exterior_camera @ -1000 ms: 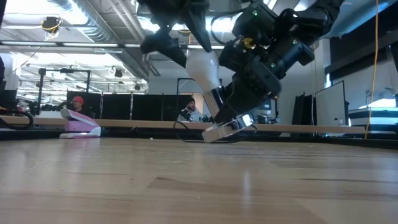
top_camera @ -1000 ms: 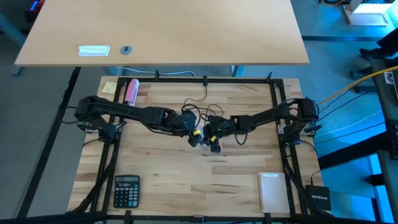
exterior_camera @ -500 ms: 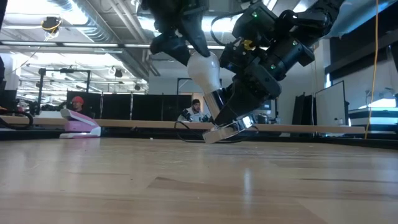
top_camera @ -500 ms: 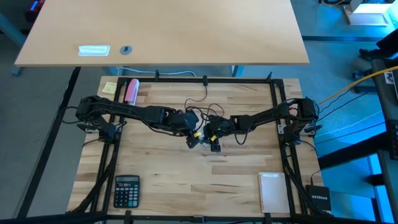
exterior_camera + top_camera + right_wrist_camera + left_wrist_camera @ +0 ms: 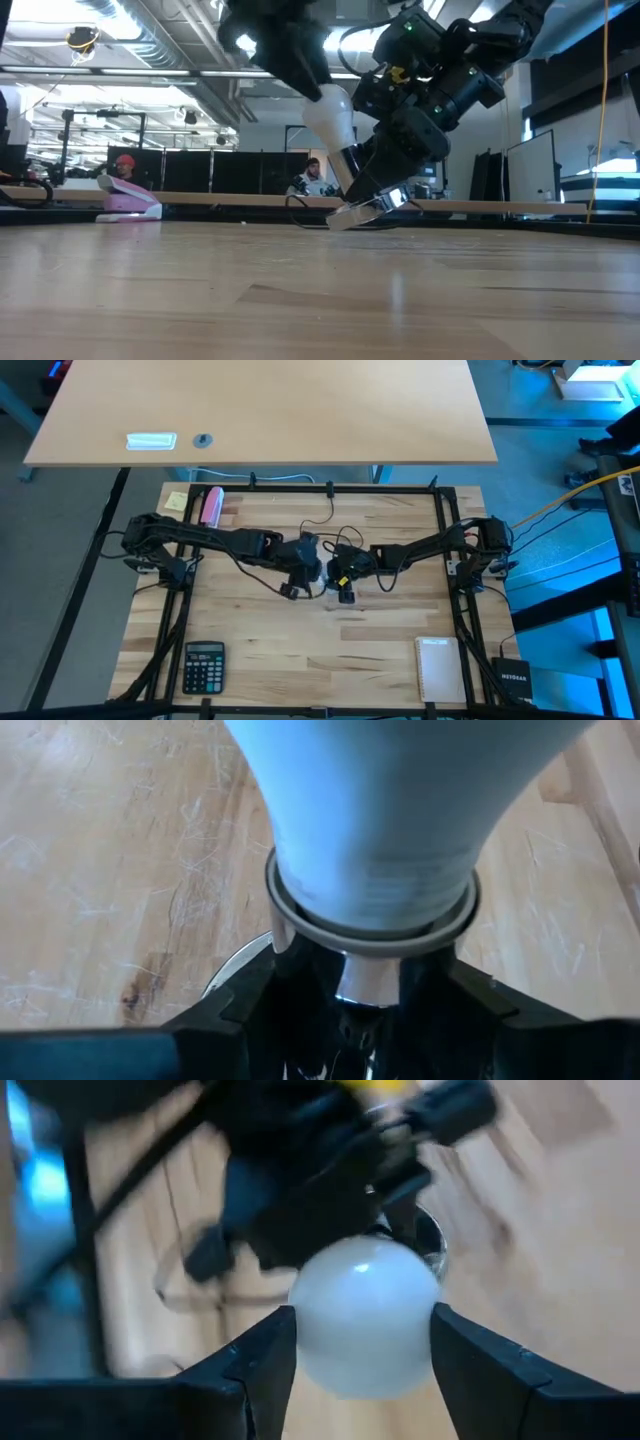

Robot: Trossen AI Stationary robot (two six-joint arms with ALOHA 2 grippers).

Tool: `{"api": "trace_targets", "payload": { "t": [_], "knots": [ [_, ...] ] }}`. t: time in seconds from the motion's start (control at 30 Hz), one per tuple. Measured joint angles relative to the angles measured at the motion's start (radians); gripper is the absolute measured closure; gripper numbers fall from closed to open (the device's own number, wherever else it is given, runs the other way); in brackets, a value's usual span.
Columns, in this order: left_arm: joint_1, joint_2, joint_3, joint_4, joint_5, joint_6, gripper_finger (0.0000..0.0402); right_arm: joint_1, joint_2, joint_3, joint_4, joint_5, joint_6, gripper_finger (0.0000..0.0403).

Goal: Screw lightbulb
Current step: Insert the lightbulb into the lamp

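the left tool [image 5: 362, 1355] pinches the lightbulb [image 5: 365, 1318] by its globe; its tilted axis runs down into the socket [image 5: 368, 208] gripped by the right tool [image 5: 362, 982].

White lightbulb [image 5: 330, 113], silver socket [image 5: 366, 207], pale wood table [image 5: 380, 640], black calculator [image 5: 203, 666], pink-and-white object [image 5: 211, 506].
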State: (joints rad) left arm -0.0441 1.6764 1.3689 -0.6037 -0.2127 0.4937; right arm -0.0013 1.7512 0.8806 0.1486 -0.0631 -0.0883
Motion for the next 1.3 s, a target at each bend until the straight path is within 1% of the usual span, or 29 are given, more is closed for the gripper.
{"api": "trace_targets", "payload": {
  "t": [0.13,0.2,0.27,0.37,0.47,0.57,0.63,0.73,0.8,0.87,0.93,1.0,1.03,1.1,1.2,1.3],
  "knots": [
    [-0.005,0.000,0.002,0.007,0.012,0.389,0.0203,0.000,0.000,0.000,0.002,-0.001,-0.007,0.0223],
    [-0.009,0.001,0.001,0.010,0.013,0.543,0.0203,-0.001,0.000,0.000,0.002,0.000,-0.008,0.0223],
    [-0.011,0.002,0.000,0.018,0.011,0.623,0.0203,-0.001,0.000,0.000,0.003,0.000,-0.011,0.0223],
    [-0.023,-0.001,0.000,0.018,-0.008,0.634,0.0203,-0.001,0.000,0.001,0.006,-0.001,-0.013,0.0223],
    [-0.048,-0.020,-0.002,0.017,-0.082,0.551,0.0203,-0.001,0.000,0.004,0.018,-0.007,-0.013,0.0223],
    [-0.086,-0.057,-0.002,0.012,-0.140,0.420,0.0202,0.000,-0.005,0.008,0.036,-0.007,-0.014,0.0223],
    [-0.118,-0.086,0.010,0.015,-0.160,0.288,0.0202,0.003,-0.008,0.010,0.042,-0.010,-0.023,0.0223],
    [-0.162,-0.146,0.032,0.056,-0.191,0.035,0.0202,0.005,0.003,0.005,0.035,-0.016,-0.028,0.0223],
    [-0.175,-0.183,0.032,0.020,-0.191,-0.152,0.0202,0.005,0.015,0.005,0.067,-0.015,-0.025,0.0223],
    [-0.179,-0.205,0.030,-0.063,-0.178,-0.314,0.0202,0.003,0.038,0.006,0.105,-0.008,-0.021,0.0223],
    [-0.176,-0.220,0.028,-0.171,-0.178,-0.442,0.0202,0.004,0.075,0.005,0.137,-0.005,-0.009,0.0223],
    [-0.179,-0.234,0.018,-0.206,-0.185,-0.528,0.0204,0.004,0.115,0.004,0.185,-0.004,0.004,0.0223],
    [-0.183,-0.247,-0.005,-0.188,-0.189,-0.558,0.0206,0.004,0.131,0.004,0.217,-0.004,0.006,0.0223],
    [-0.196,-0.271,-0.083,-0.100,-0.190,-0.576,0.0212,0.004,0.167,0.006,0.272,0.002,0.008,0.0223],
    [-0.214,-0.323,-0.233,0.072,-0.187,-0.596,0.0225,0.003,0.206,0.007,0.330,0.013,0.018,0.0223],
    [-0.216,-0.373,-0.392,0.298,-0.188,-0.623,0.0238,0.003,0.217,0.007,0.349,0.014,0.035,0.0223]
  ]
}}
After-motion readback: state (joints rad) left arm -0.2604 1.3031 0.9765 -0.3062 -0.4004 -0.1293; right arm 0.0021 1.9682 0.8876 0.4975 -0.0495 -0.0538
